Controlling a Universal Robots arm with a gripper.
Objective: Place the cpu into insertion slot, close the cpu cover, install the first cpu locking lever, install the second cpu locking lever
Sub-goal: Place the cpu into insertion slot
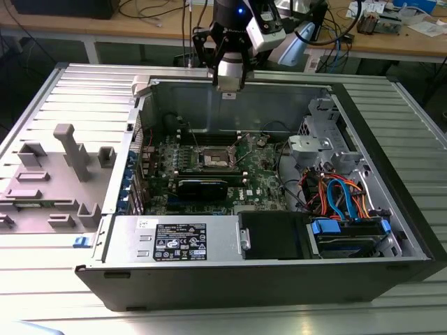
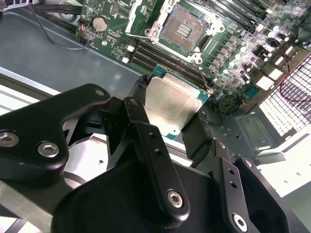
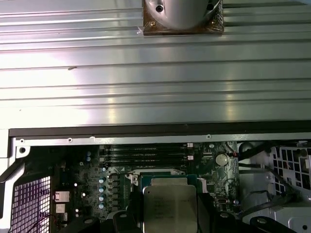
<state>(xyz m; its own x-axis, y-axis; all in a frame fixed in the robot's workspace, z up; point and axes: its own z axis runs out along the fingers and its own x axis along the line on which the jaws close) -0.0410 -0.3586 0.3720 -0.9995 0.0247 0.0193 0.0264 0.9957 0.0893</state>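
**Cpu (image 2: pixel 171 99) gripped, insertion slot (image 1: pixel 215 162) open and well apart**

In the exterior view, the end effector (image 1: pixel 228 87) hangs over the far wall of the computer case (image 1: pixel 244 105). The slot lies lower, near the middle of the green board, toward the case's near wall.

In the second wrist view, the end effector is clamped on two opposite edges of the cpu, silver top showing. The slot's dark centre sits uncovered beyond the chip's free edge, its sides roughly parallel to the chip's.

In the first wrist view, the chip partly hides the slot. The ribbed counter (image 3: pixel 146 87) stretches beyond the case wall.
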